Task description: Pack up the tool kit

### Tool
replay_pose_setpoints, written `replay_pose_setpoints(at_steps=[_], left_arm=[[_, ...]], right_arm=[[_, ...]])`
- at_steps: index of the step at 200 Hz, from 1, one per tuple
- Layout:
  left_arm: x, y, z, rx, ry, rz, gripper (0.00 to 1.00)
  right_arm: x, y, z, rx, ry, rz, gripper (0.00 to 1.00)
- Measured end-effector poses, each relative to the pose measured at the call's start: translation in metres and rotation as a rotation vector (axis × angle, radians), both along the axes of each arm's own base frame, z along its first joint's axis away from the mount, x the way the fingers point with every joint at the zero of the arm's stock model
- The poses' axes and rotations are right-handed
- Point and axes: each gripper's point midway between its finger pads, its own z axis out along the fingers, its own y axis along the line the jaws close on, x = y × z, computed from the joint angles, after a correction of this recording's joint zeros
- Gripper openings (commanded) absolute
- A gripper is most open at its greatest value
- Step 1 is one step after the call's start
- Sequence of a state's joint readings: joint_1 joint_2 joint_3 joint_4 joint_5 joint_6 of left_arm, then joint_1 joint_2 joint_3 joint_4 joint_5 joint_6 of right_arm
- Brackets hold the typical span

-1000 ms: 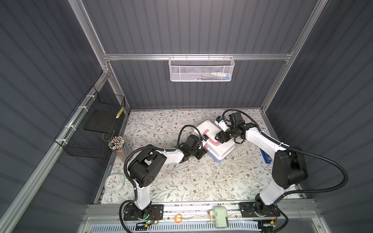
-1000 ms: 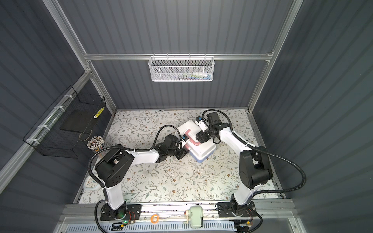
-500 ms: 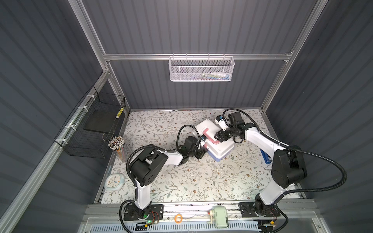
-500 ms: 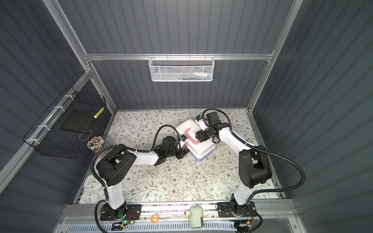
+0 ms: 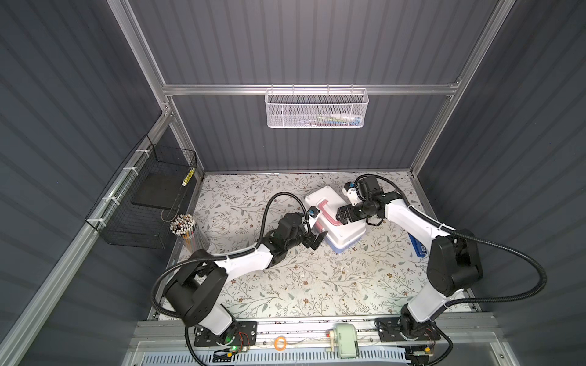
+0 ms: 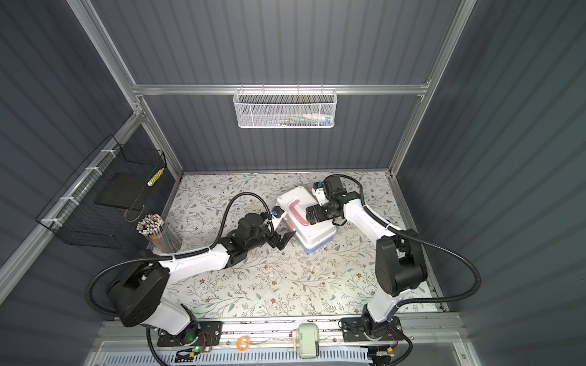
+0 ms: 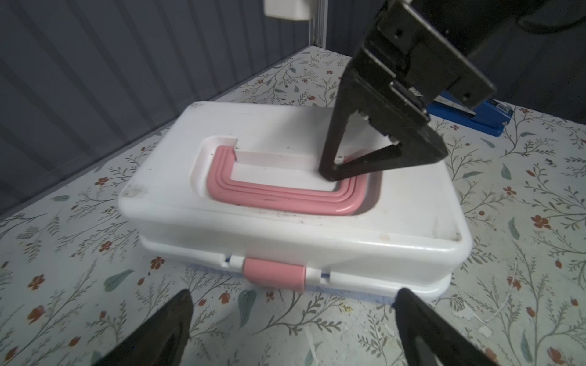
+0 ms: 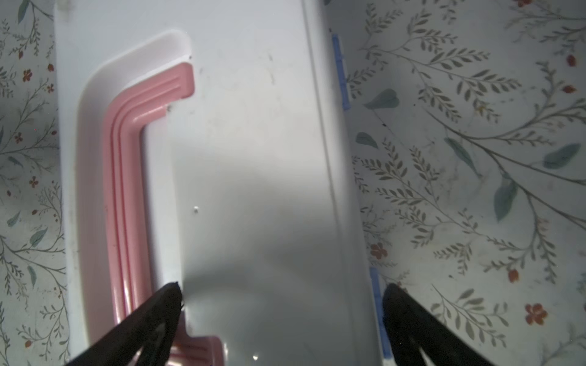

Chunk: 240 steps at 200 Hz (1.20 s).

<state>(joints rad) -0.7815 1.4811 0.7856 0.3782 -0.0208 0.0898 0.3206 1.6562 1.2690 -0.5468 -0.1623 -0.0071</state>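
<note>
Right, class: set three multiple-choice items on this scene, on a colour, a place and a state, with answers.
1. The tool kit's handle is: A green; B pink; C yellow.
2. The pencil cup stands: A on the tool kit; B in the far right corner; C beside the black wire basket.
3. The lid is: A closed; B propped open; C taken off.
Answers: B, pink in the left wrist view; C, it stands next to that basket; A, it sits flat, latch down.

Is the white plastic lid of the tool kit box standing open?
No, the white plastic lid lies flat and shut, with the pink latch across its front seam.
</note>
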Motion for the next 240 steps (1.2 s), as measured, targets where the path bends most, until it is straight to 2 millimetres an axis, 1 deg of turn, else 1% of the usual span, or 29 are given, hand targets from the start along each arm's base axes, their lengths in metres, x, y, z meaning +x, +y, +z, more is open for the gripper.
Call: replay_pose_setpoints(at_steps=[9,19,33,44,55,64,71,79,82,92,109,123,137,145,151,158,170,190,211,240], left_arm=[[-0.002,0.012,0.008,-0.001,-0.009,0.042,1.00],[-0.002,0.025,0.013,0.000,-0.012,0.091,1.00],[0.000,0.053,0.016,-0.007,-0.001,0.189,1.00],[0.008,0.083,0.016,-0.015,0.013,0.296,1.00],[0.016,0.119,0.011,-0.009,0.021,0.427,1.00],[0.022,0.149,0.006,0.010,0.027,0.544,1.00],[0.025,0.169,0.002,0.023,0.033,0.622,1.00],[0.027,0.190,-0.002,0.039,0.039,0.697,1.00],[0.028,0.196,-0.004,0.044,0.039,0.721,1.00],[0.029,0.219,-0.012,0.057,0.044,0.798,1.00],[0.027,0.250,-0.027,0.086,0.049,0.896,1.00],[0.024,0.274,-0.041,0.115,0.060,0.961,1.00],[0.027,0.290,-0.048,0.123,0.055,1.002,1.00],[0.030,0.298,-0.051,0.120,0.050,1.024,1.00],[0.032,0.304,-0.055,0.119,0.050,1.038,1.00],[0.034,0.310,-0.060,0.116,0.045,1.052,1.00],[0.037,0.318,-0.073,0.117,0.048,1.065,1.00],[0.036,0.327,-0.096,0.126,0.073,1.068,1.00],[0.045,0.333,-0.100,0.097,0.061,1.066,1.00],[0.067,0.338,-0.102,0.044,0.032,1.049,1.00]], right_arm=[[-0.005,-0.007,0.006,-0.005,-0.013,-0.022,0.99],[-0.010,-0.016,0.015,-0.009,-0.036,-0.053,0.99],[-0.014,-0.033,0.030,-0.010,-0.103,-0.101,0.99],[-0.016,-0.050,0.044,-0.008,-0.181,-0.151,0.99],[-0.020,-0.070,0.055,-0.002,-0.273,-0.213,0.99],[-0.024,-0.086,0.059,-0.001,-0.339,-0.262,0.99],[-0.027,-0.098,0.059,-0.005,-0.384,-0.302,0.99],[-0.031,-0.112,0.055,-0.015,-0.430,-0.344,0.99],[-0.033,-0.119,0.052,-0.023,-0.446,-0.366,0.99],[-0.038,-0.131,0.039,-0.037,-0.476,-0.405,0.99],[-0.044,-0.149,0.006,-0.069,-0.484,-0.460,0.99],[-0.049,-0.158,-0.021,-0.097,-0.479,-0.486,0.99],[-0.053,-0.164,-0.044,-0.118,-0.480,-0.499,0.99],[-0.055,-0.166,-0.052,-0.127,-0.480,-0.501,0.99],[-0.054,-0.167,-0.054,-0.127,-0.492,-0.503,0.99],[-0.051,-0.168,-0.052,-0.123,-0.518,-0.507,0.99],[-0.043,-0.169,-0.041,-0.112,-0.581,-0.513,0.99],[-0.032,-0.172,-0.024,-0.092,-0.661,-0.518,0.99],[-0.025,-0.172,-0.015,-0.073,-0.696,-0.513,0.99],[-0.022,-0.168,-0.007,-0.042,-0.724,-0.495,0.99]])
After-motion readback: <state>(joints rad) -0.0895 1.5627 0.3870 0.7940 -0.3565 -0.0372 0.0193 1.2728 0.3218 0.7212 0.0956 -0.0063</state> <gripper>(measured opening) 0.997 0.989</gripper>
